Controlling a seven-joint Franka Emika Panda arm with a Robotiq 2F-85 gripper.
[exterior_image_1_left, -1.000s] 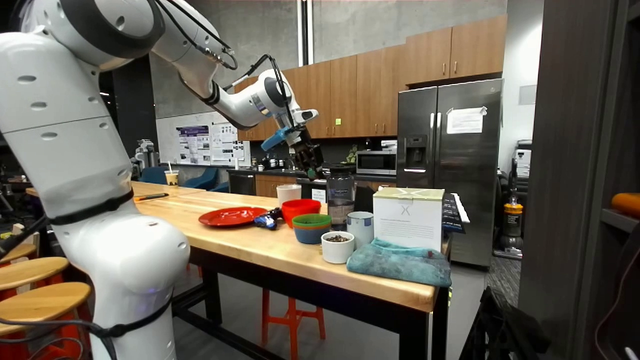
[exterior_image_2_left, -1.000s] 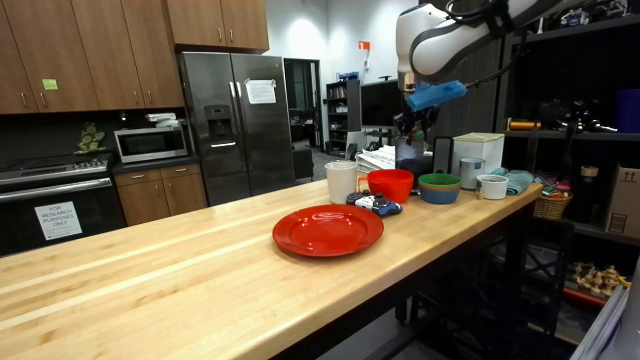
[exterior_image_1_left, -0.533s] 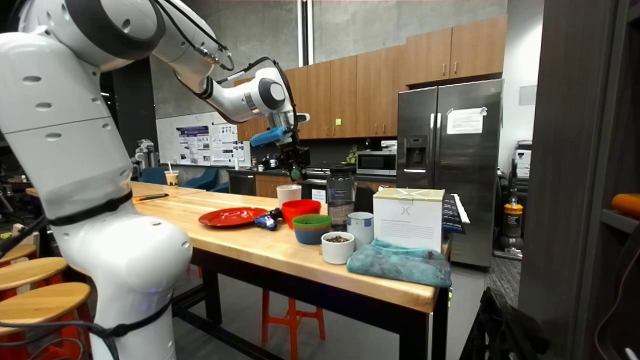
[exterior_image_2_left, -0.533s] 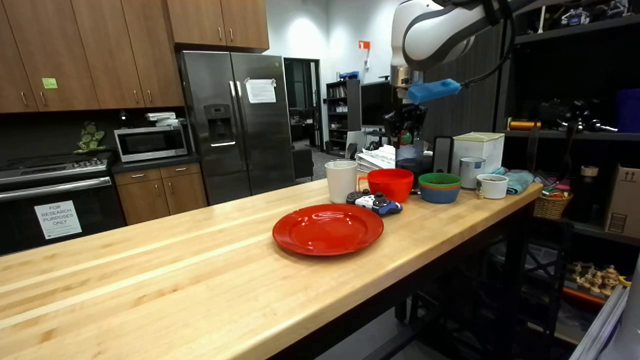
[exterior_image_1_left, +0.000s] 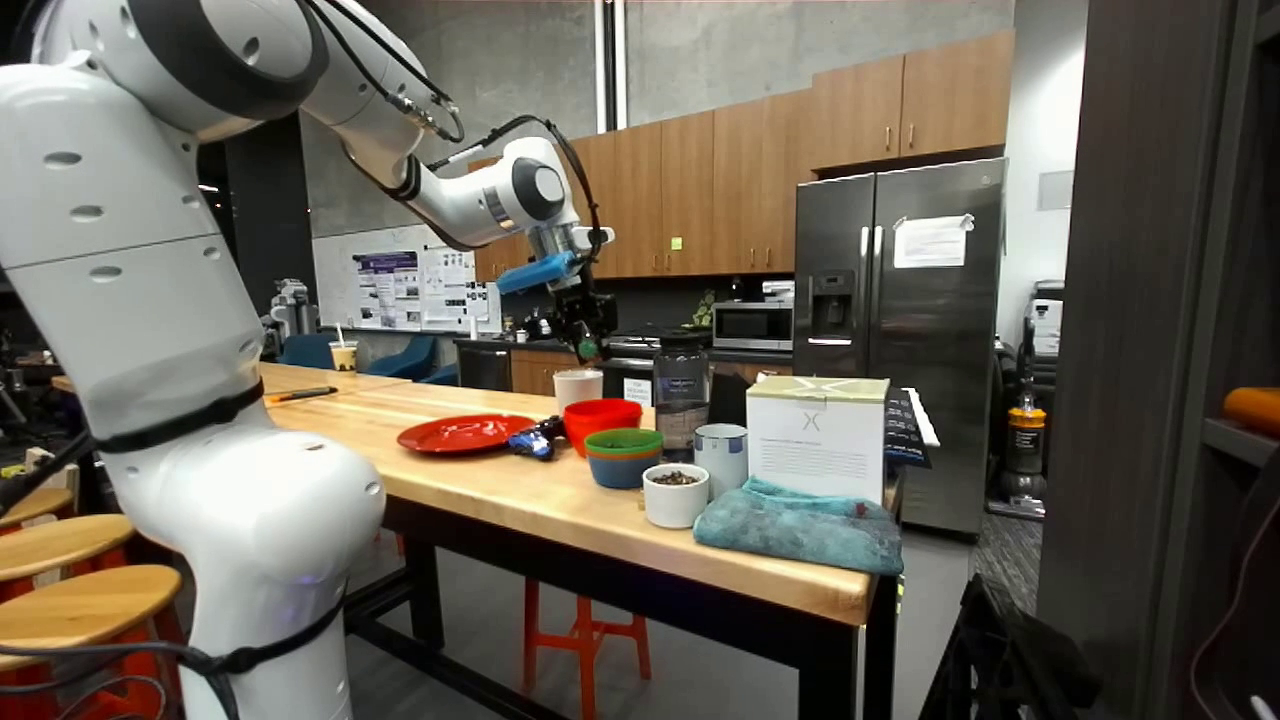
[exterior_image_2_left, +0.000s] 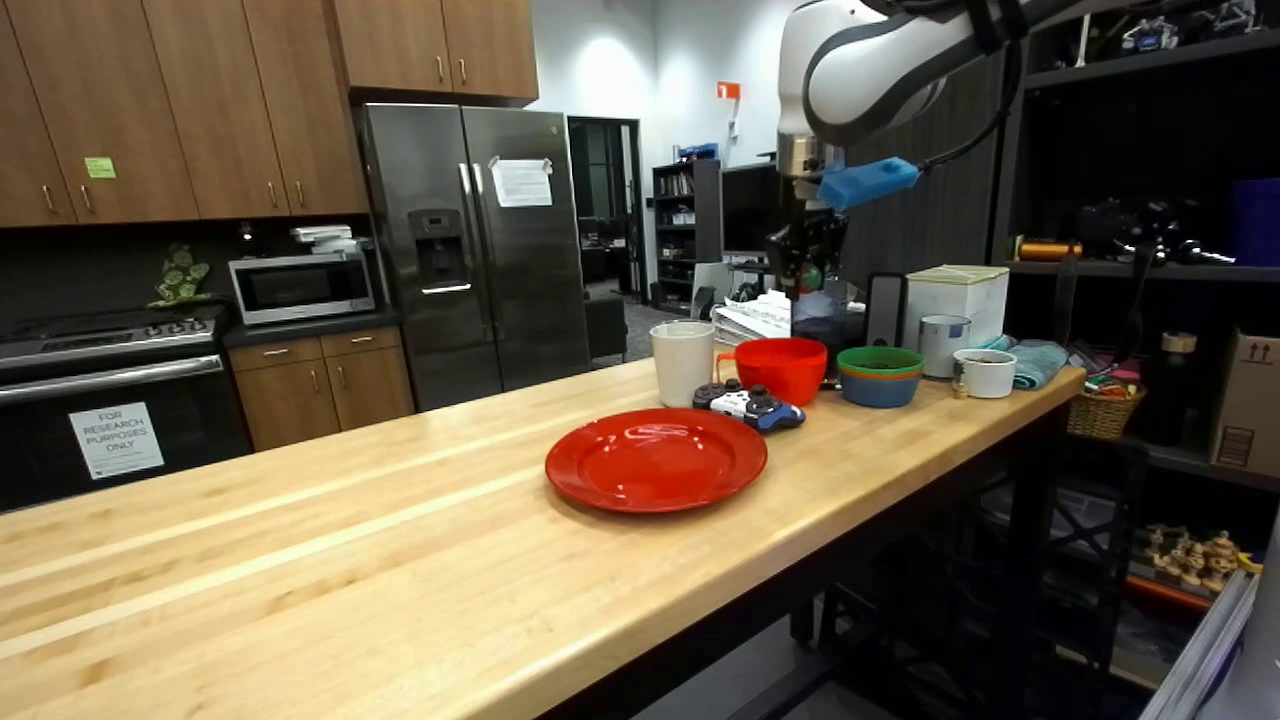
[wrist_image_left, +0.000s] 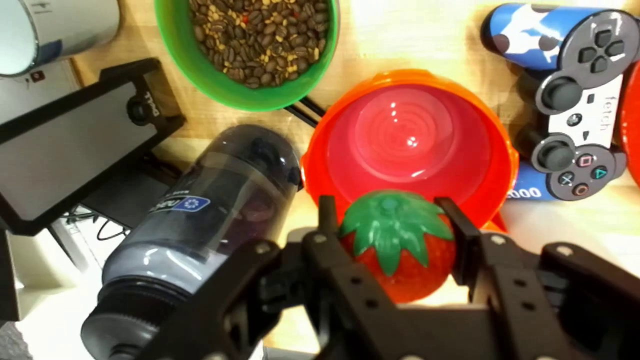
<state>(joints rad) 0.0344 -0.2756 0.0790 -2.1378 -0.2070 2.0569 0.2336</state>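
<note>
Claw (wrist_image_left: 390, 220) more upright, probable strawberry (wrist_image_left: 400, 250) between jaws

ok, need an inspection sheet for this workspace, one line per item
Surface: wooden table; spills: nothing seen.
Job's things: toy strawberry, raised off the table.
Clutter: red bowl, red plate, game controller, white cup, upright bottle, green bowl with coffee beans.
Grippers: one gripper, closed on the toy strawberry.
Cables: black cable along the arm; snags: nothing seen.
Surroundings: fridge and microwave in both exterior views; stools in an exterior view.
</note>
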